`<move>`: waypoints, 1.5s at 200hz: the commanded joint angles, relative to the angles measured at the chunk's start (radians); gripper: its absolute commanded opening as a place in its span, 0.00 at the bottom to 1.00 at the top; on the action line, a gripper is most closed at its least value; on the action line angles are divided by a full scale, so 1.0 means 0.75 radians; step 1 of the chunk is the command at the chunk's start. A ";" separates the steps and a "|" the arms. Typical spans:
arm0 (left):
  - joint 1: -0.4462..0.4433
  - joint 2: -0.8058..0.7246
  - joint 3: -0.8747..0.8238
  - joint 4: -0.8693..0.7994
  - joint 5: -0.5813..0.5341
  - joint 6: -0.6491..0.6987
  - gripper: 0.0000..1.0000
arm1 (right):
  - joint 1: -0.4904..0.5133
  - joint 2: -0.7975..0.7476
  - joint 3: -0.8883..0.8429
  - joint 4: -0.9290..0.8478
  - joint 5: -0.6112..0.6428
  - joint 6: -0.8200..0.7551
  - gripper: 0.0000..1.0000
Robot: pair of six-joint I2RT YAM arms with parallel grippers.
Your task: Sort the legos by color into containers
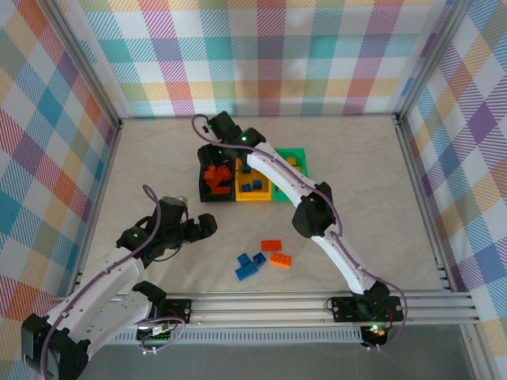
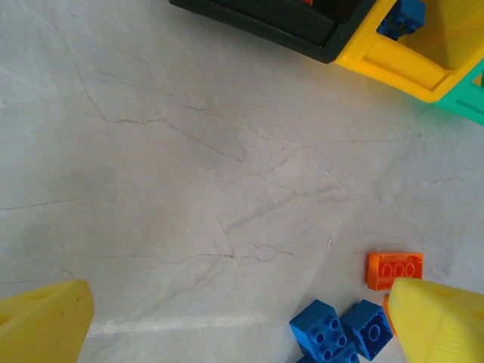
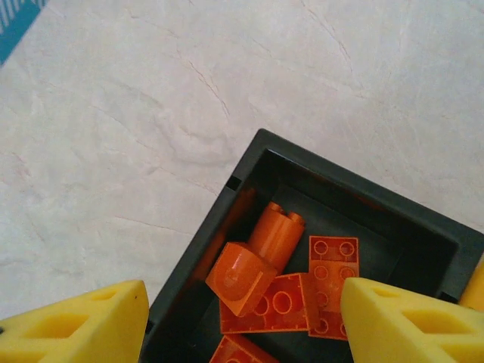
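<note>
Three containers stand side by side at mid-table: a black bin (image 1: 203, 170) with several orange legos (image 1: 216, 179), a yellow bin (image 1: 253, 198) with blue legos (image 1: 252, 187), and a green bin (image 1: 295, 151). My right gripper (image 1: 214, 155) hovers over the black bin (image 3: 212, 219), open, nothing between its fingers; orange legos (image 3: 257, 265) lie below it (image 3: 242, 321). My left gripper (image 1: 207, 226) is open and empty above bare table (image 2: 242, 329). Loose blue legos (image 2: 325, 333) and an orange lego (image 2: 394, 269) lie beside its right finger (image 2: 442, 321).
Loose legos lie on the table in front of the bins: two orange (image 1: 272, 245) (image 1: 280, 259) and three blue (image 1: 245, 272). The bins' near corners, black (image 2: 280, 19), yellow (image 2: 393, 60) and green (image 2: 465, 106), show in the left wrist view. Plaid walls enclose the table.
</note>
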 commanded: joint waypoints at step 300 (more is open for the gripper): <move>-1.026 0.933 0.262 0.037 -0.285 0.287 0.63 | -0.049 -1.671 -2.277 0.548 0.140 0.239 0.84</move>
